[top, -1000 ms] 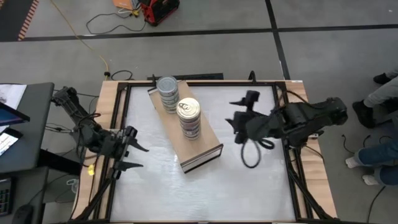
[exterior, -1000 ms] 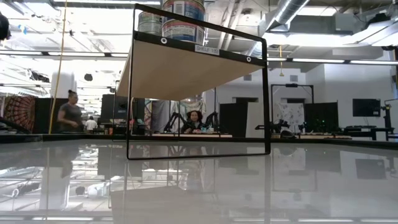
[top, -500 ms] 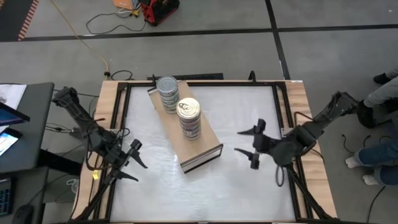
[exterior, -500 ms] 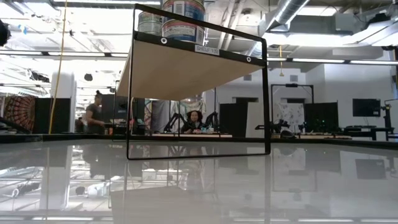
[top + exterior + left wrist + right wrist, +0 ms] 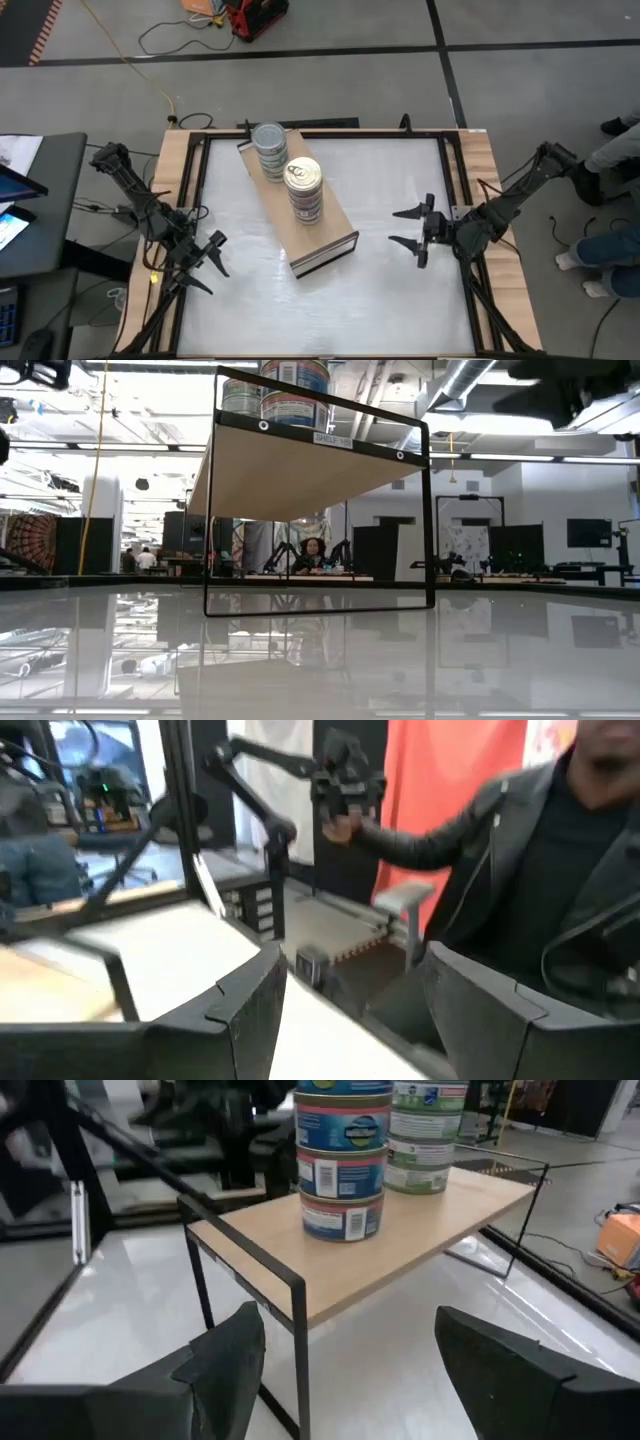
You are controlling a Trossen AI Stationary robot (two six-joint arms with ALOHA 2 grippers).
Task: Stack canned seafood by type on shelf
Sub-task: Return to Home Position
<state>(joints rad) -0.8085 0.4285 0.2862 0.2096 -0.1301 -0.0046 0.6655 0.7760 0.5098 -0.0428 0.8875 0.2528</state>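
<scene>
The shelf (image 5: 322, 236), a light-wood board on a thin dark frame, stands slantwise on the white table. Two stacks of canned seafood rest on its top: a silver-topped stack (image 5: 268, 148) at the far end and a gold pull-tab stack (image 5: 303, 186) mid-board. The right wrist view shows the blue-and-red labelled stack (image 5: 341, 1172) in front of the green-labelled stack (image 5: 421, 1142). My left gripper (image 5: 207, 263) hangs open by the table's left edge. My right gripper (image 5: 407, 229) hangs open near the right edge, pointing at the shelf (image 5: 430, 1220).
The table's wooden frame (image 5: 176, 190) runs around the white top. A person in a dark jacket (image 5: 560, 870) stands beyond the table in the left wrist view. In the low view the shelf's open front (image 5: 318, 525) faces the camera, tins (image 5: 293, 395) on top.
My right gripper has sunk and drawn back from over mid-table toward the right edge, rolling so its fingers now lie level. My left gripper has sunk and shifted toward the near edge. Both have stayed open. The tins and shelf have kept still.
</scene>
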